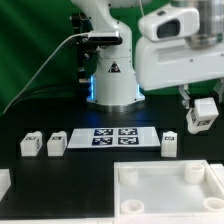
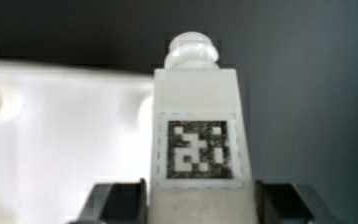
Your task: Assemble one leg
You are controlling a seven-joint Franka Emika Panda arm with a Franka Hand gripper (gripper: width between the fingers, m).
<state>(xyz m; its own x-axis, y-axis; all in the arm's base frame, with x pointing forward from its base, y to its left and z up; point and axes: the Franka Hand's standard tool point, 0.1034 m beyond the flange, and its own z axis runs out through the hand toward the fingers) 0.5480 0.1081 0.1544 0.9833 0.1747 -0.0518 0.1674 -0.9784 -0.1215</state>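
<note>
- Jaws clamped on a leg [image 2: 197,110], one finger [image 2: 115,200] on each flank of its near end. The tag faced the wrist camera and the rounded stud pointed away from the gripper [image 2: 197,197].
- Seen from outside, the held leg hung in the air at the exterior view's right, clear of the table [image 1: 60,190], above and beyond the tray [image 1: 165,172].
- No leg stood in the four tray sockets on show. The near ones were in view too.
- Three spare legs sat on the table: two [image 1: 30,145] [image 1: 55,145] at the marker board's [image 1: 112,137] left in the exterior view, one [image 1: 169,143] just beside its right end.
- In the wrist view a blurred white mass lay behind the leg, probably the tray. I could not tell whether the stud was over a socket.
- Judgement: pick-up done, leg secured and lifted.
- Left to do: line the stud up over a corner socket, lower, seat and fix it, then let go. Roughly a third of the way along.
</note>
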